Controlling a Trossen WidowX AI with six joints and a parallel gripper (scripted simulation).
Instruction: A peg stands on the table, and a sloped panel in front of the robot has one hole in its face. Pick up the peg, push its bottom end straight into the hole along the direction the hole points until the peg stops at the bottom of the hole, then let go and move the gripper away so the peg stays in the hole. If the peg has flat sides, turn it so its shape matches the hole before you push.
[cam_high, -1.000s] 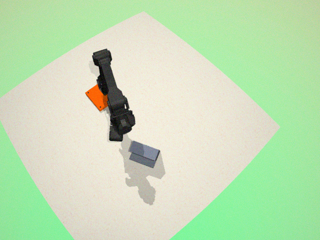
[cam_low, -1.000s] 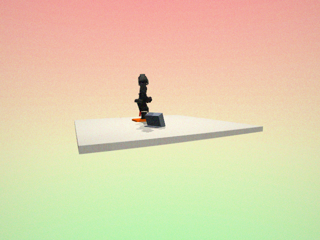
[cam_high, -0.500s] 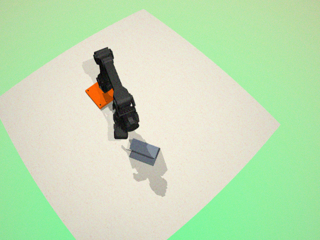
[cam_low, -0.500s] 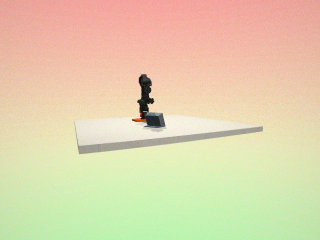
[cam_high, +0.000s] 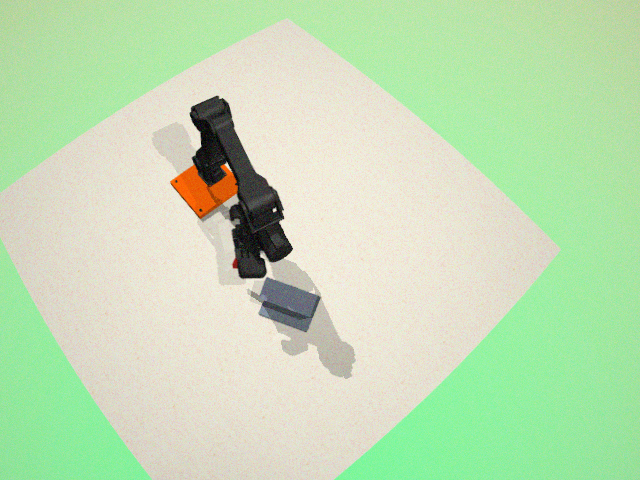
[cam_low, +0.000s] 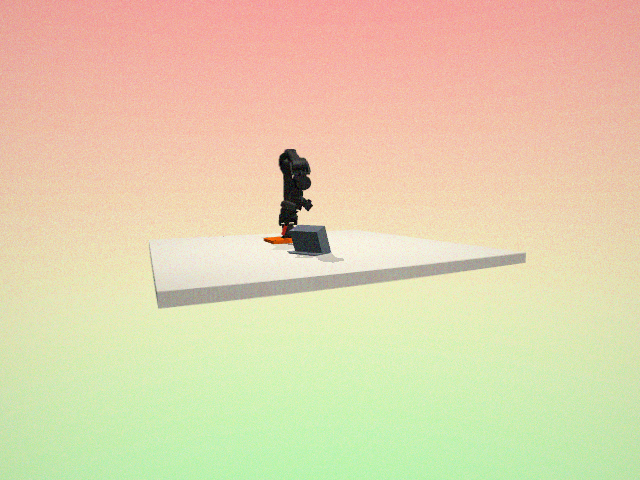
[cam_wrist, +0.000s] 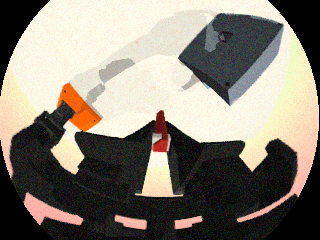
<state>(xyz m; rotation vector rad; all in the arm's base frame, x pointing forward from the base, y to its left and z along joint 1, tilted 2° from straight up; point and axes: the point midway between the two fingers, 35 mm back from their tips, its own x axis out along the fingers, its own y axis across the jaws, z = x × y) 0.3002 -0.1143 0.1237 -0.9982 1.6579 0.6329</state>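
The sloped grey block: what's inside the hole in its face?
The wrist view shows a small dark hole in the block. No peg stands in it; its depths are too dark to make out.

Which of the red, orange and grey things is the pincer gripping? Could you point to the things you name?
The red peg (cam_high: 235, 264) (cam_low: 284, 230) (cam_wrist: 160, 125); the orange plate (cam_high: 192, 191) (cam_low: 273, 240) (cam_wrist: 84, 116) and grey block (cam_high: 292, 294) (cam_low: 307, 241) (cam_wrist: 242, 52) both lie outside the pincer (cam_high: 241, 263) (cam_low: 285, 225) (cam_wrist: 160, 123).

orange plate (cam_high: 193, 197) (cam_low: 272, 240) (cam_wrist: 82, 117): flat, small dark dots near its corners. backdrop (cam_high: 542, 93) (cam_low: 320, 403) (cam_wrist: 50, 209): green from the top, pink through pale yellow to green from outside, pink patches low in the wrist view. grey shadows (cam_high: 337, 356) (cam_low: 333, 258) (cam_wrist: 170, 32) too.
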